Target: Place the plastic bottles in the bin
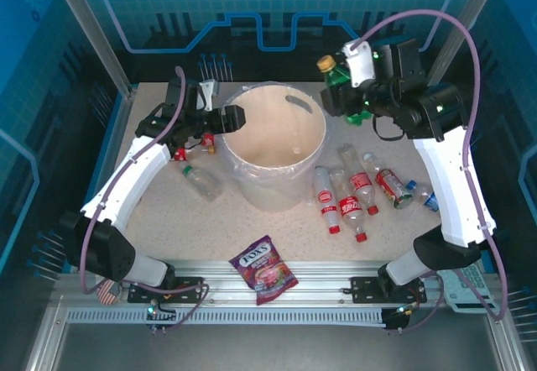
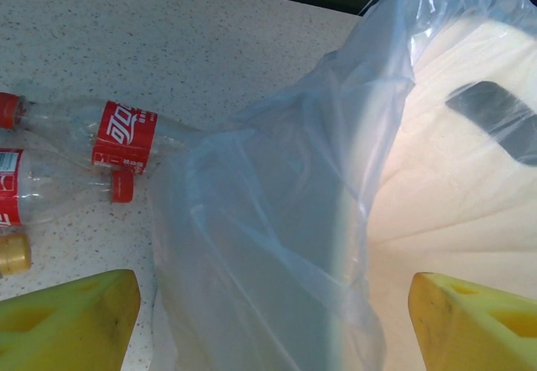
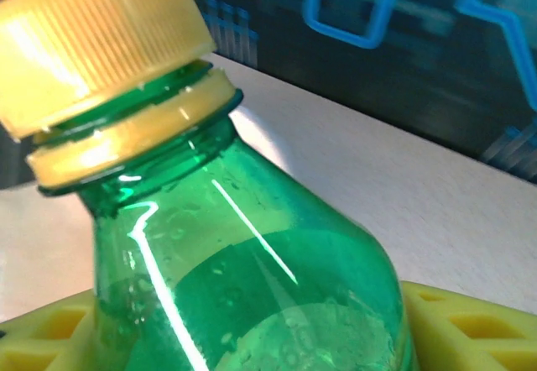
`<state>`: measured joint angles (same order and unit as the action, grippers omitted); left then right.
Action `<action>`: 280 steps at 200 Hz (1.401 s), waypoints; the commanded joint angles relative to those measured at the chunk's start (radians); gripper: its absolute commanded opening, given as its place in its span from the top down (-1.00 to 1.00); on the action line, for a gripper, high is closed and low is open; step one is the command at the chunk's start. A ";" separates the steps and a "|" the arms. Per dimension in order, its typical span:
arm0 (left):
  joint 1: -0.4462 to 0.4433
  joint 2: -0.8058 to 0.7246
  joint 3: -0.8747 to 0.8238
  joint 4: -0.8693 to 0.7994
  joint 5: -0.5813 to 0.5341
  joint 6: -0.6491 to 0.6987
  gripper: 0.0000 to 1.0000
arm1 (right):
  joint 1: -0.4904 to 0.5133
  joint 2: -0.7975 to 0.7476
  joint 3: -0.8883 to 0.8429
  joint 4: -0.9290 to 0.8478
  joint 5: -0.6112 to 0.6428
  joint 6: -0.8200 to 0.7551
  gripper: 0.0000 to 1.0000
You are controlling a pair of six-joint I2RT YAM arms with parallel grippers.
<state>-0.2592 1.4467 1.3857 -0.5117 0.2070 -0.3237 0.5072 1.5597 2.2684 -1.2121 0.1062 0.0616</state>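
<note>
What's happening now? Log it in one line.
left gripper: empty, spread wide at bin rim | right gripper: holding green bottle, beside bin | other bottles: on table

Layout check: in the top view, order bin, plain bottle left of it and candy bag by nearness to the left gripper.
1. Bin, beside the left gripper.
2. Plain bottle, left of bin.
3. Candy bag, near edge.

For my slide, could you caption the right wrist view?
Right gripper holds a green bottle with a yellow cap.
</note>
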 commanded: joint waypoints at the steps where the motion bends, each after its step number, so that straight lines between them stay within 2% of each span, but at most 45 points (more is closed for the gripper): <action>1: -0.022 0.037 -0.003 -0.060 0.005 0.002 -0.69 | 0.118 0.147 0.116 -0.127 0.017 0.028 -0.25; 37: -0.039 0.048 0.016 -0.061 -0.002 -0.008 -0.68 | 0.183 0.361 0.268 -0.195 -0.009 0.037 -0.26; 80: -0.050 0.064 0.047 -0.082 -0.032 0.014 -0.68 | 0.197 0.515 0.293 -0.216 0.021 0.021 -0.28; 124: -0.051 0.056 0.002 -0.040 -0.052 0.025 -0.68 | 0.198 0.550 0.117 -0.148 0.025 0.002 -0.31; 154: -0.051 0.044 -0.038 -0.008 -0.064 0.017 -0.68 | 0.185 0.521 -0.069 -0.055 0.023 0.007 -0.33; 192: -0.045 0.040 -0.051 0.004 -0.078 0.029 -0.68 | 0.164 0.511 -0.220 0.038 -0.008 0.035 -0.37; 243: -0.027 0.035 -0.062 0.012 -0.072 0.028 -0.68 | 0.136 0.550 -0.308 0.123 -0.060 0.055 -0.50; 280: -0.023 0.029 -0.064 0.012 -0.075 0.031 -0.68 | 0.139 0.570 -0.305 0.126 -0.046 0.034 -0.73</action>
<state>-0.2890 1.4662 1.3659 -0.4442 0.1623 -0.3340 0.6468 2.1098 1.9640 -1.1053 0.0700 0.1017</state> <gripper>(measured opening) 0.840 0.828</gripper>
